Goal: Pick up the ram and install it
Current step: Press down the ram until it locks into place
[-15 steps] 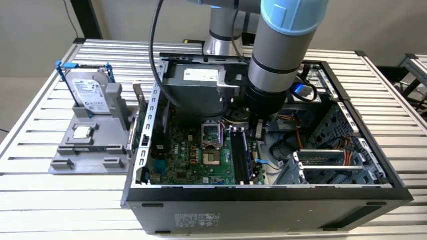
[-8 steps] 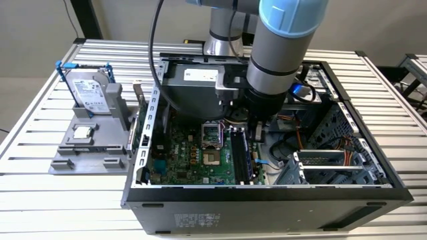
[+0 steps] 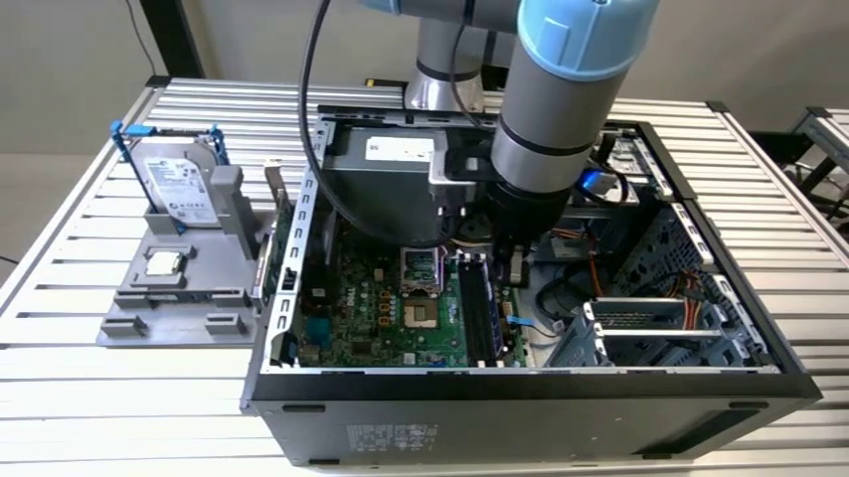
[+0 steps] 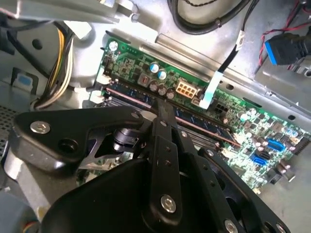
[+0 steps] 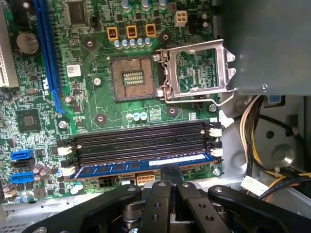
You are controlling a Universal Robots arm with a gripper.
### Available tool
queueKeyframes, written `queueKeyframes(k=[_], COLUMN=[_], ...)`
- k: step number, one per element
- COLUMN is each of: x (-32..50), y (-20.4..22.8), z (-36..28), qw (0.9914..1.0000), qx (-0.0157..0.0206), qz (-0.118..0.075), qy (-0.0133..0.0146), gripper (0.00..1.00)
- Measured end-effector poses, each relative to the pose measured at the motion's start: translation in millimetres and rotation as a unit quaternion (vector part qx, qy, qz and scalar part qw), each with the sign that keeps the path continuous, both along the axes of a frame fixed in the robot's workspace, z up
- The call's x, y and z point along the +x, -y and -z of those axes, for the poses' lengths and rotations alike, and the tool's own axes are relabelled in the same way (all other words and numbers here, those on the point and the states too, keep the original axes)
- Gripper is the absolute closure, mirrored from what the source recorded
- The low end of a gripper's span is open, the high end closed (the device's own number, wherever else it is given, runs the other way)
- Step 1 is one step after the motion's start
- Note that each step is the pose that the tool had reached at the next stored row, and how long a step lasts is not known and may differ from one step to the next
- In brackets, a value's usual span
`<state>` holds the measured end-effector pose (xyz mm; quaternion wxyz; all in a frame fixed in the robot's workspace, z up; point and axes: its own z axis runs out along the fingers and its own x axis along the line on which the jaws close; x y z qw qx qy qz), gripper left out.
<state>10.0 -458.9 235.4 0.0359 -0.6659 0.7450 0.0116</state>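
Slatted aluminium table [image 3: 106,397], silver-grey, spans the exterior view; ribs run left to right. Even, diffuse light, soft sheen on slats, no hard shadows.

Plain beige-grey wall [image 3: 67,50] behind the far edge. Dark upright post [image 3: 177,38] against it at far left of the exterior view. Thin dark cable [image 3: 138,30] hangs beside the post.

Second slatted metal surface [image 3: 820,134] at far right of the exterior view, apart from the main table, a gap between them. Greyish floor [image 3: 24,194] shows off the table's left edge.
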Motion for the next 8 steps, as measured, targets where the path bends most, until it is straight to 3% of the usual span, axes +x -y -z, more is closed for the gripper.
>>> queueKeyframes(k=[4,8], x=[0.0,-0.1], y=[3.7,5.6], z=[1.6,6.6], qw=[0.99994,0.99992], qx=[-0.0006,-0.0015], qz=[-0.008,-0.01], qy=[-0.0068,-0.0078], gripper=[1.0,1.0])
